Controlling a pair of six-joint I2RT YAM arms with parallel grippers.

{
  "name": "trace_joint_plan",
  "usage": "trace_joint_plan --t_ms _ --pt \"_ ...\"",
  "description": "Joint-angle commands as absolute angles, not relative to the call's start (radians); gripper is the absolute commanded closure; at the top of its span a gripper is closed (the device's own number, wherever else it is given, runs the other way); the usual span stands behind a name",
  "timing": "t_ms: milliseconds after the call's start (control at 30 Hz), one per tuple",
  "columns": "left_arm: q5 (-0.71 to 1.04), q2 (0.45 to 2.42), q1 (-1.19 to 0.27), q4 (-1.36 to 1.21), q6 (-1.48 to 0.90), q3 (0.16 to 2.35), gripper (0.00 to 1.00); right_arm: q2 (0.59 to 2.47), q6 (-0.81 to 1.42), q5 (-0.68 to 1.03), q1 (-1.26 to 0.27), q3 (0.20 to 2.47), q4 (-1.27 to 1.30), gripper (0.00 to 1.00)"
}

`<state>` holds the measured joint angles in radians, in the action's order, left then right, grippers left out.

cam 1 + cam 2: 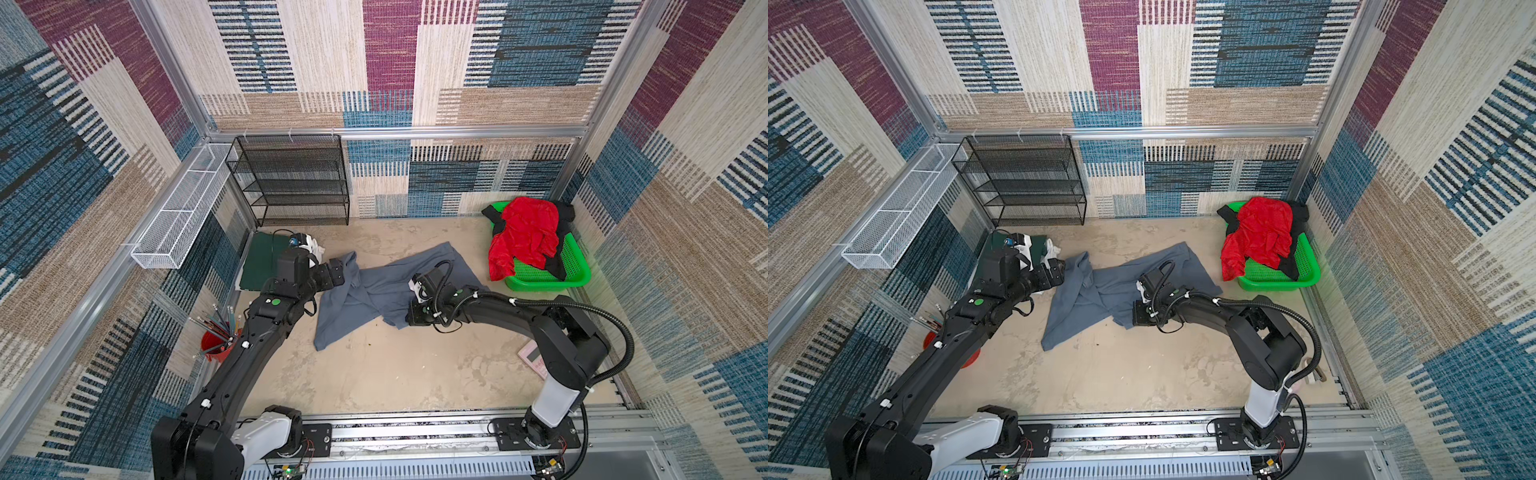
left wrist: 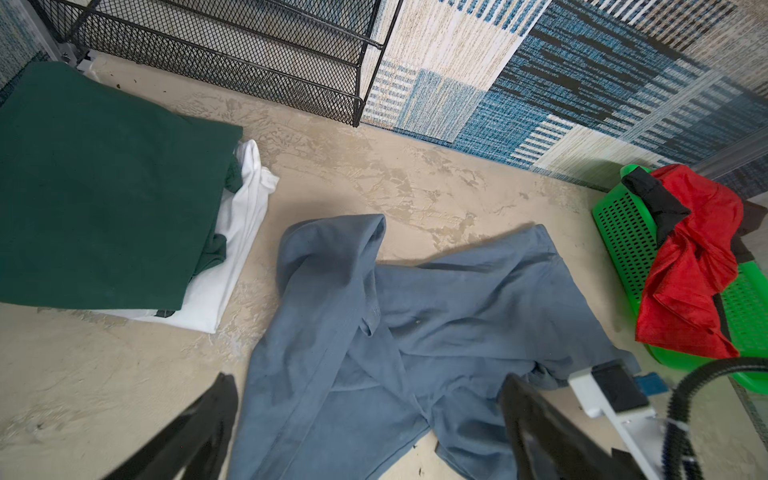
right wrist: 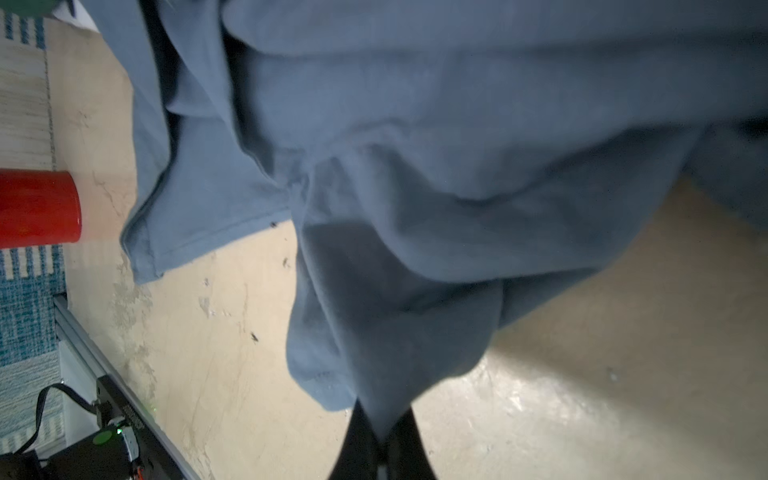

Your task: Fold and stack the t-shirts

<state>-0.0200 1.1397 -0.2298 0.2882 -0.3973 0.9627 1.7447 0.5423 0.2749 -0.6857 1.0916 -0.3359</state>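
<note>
A slate grey t-shirt lies crumpled in the middle of the table. My right gripper is shut on a bunch of its near edge, and the cloth drapes up from the jaws. My left gripper hangs open over the shirt's left side, holding nothing. At the far left a folded dark green t-shirt rests on a folded white t-shirt. A red t-shirt and a black t-shirt are heaped in the basket.
The green plastic mesh basket stands at the back right. A black mesh rack and a white wire tray line the back left. A red cup of pencils stands by the left arm, and a pink item lies near the right arm.
</note>
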Motion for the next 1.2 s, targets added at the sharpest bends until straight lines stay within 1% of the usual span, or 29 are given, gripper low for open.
trace_joint_plan --t_ms 0,100,233,500,667,733,800,833,867,900,933,1033,1167 --pt "-0.017 1.125 -0.23 0.263 -0.396 0.948 0.01 1.714 0.512 0.192 -0.687 1.163 -0.409 1.0" --pt "-0.036 1.111 -0.23 0.259 -0.391 0.934 0.01 1.719 0.474 0.108 -0.684 1.287 -0.472 1.0" --pt "-0.046 1.099 -0.228 0.25 -0.391 0.918 0.01 1.813 0.399 -0.003 -0.666 1.531 -0.569 1.0" --pt "-0.049 1.083 -0.229 0.271 -0.384 0.917 0.01 2.157 0.293 -0.052 -0.537 2.096 -0.742 1.0" --pt "-0.05 1.075 -0.228 0.273 -0.383 0.913 0.01 2.468 0.261 -0.049 -0.467 2.63 -0.931 1.0" --pt "-0.043 1.075 -0.229 0.274 -0.385 0.913 0.01 2.539 0.259 -0.029 -0.448 2.746 -0.942 1.0" --pt "-0.035 1.077 -0.229 0.278 -0.387 0.914 0.01 2.532 0.285 -0.012 -0.424 2.706 -0.908 0.88" --pt "-0.03 1.079 -0.228 0.282 -0.388 0.916 0.01 2.507 0.303 -0.006 -0.41 2.647 -0.882 0.72" --pt "-0.025 1.077 -0.229 0.288 -0.388 0.917 0.01 2.478 0.315 0.0 -0.397 2.59 -0.86 0.41" --pt "-0.02 1.076 -0.229 0.291 -0.388 0.916 0.01 2.448 0.32 0.002 -0.387 2.537 -0.843 0.15" --pt "-0.016 1.074 -0.229 0.298 -0.388 0.914 0.01 2.414 0.319 -0.011 -0.382 2.486 -0.827 0.01" --pt "-0.006 1.067 -0.23 0.304 -0.394 0.901 0.0 2.324 0.292 -0.077 -0.38 2.385 -0.802 0.02" --pt "0.018 1.061 -0.23 0.331 -0.405 0.884 0.0 2.194 0.278 -0.105 -0.38 2.259 -0.791 0.02"
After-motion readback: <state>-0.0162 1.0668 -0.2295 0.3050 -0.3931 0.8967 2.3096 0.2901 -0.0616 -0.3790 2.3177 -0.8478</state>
